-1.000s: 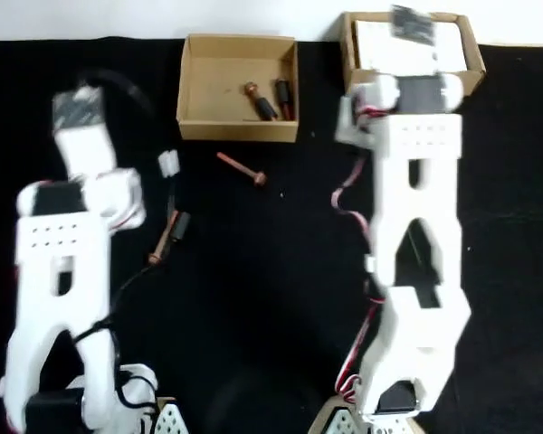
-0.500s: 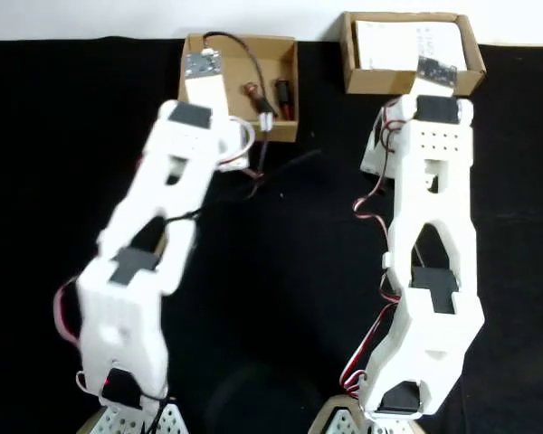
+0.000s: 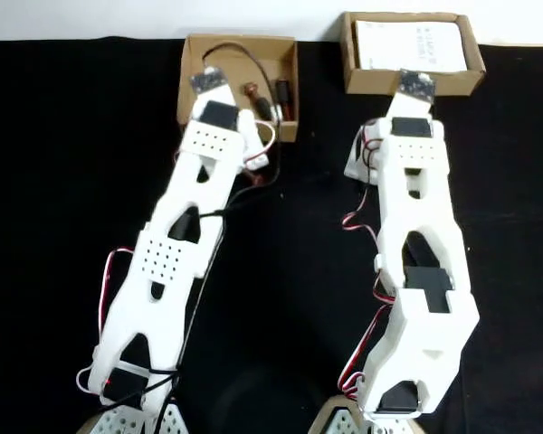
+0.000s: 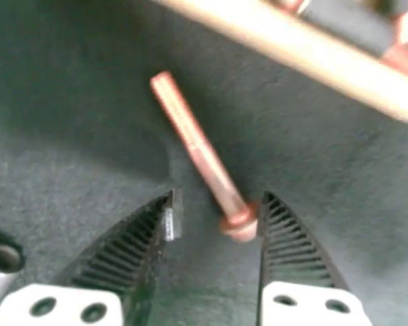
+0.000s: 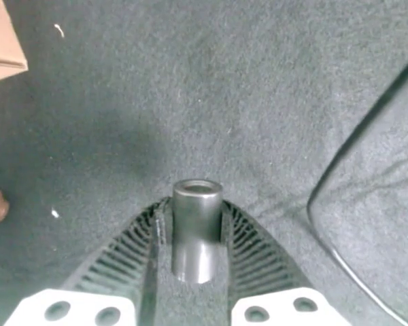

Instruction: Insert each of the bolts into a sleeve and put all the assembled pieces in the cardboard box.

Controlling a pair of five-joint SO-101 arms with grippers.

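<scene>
cardboard box [image 3: 185,72], bolt [image 3: 252,89] and sleeve [image 3: 282,91] inside

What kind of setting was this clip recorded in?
Probably a tabletop robotics test bench: a black felt-covered table, a cardboard box and a second box at its far edge, plus a copper bolt and sleeve.

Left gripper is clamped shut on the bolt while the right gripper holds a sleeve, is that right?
Not quite. The left gripper is open, not clamped: the left wrist view shows the bolt lying on the cloth with its head between the spread jaws. The right gripper does hold a sleeve.
</scene>
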